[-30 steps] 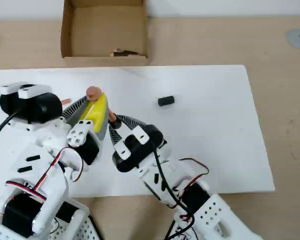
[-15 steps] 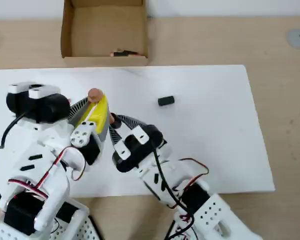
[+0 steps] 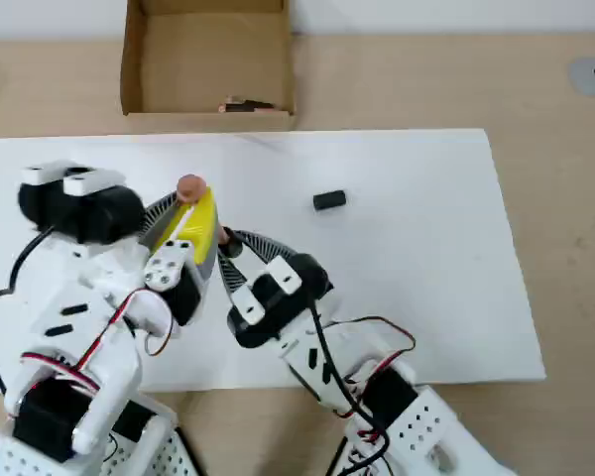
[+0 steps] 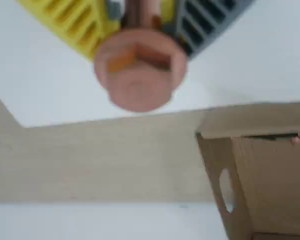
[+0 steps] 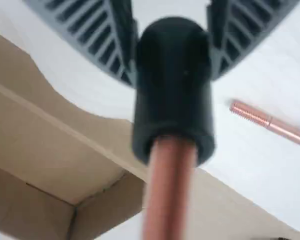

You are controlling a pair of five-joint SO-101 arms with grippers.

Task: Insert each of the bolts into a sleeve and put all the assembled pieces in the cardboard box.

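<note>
Bolt (image 4: pixel 140 65) clamped in the left gripper (image 3: pixel 183 203) hangs over the white sheet's (image 3: pixel 426 297) left half beside the right gripper (image 3: pixel 228 243), which pinches a black sleeve (image 5: pixel 172 85) with a copper shank in it, while a spare sleeve (image 3: pixel 328 199) lies mid-sheet and the cardboard box (image 3: pixel 134 69) sits at the surface's (image 3: pixel 565 248) far edge.

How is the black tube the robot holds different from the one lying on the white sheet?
The held black sleeve sits in the right gripper; the loose black sleeve lies on the white sheet. The held sleeve has a copper bolt shaft in it; the loose sleeve shows none. Both are short black cylinders.
</note>
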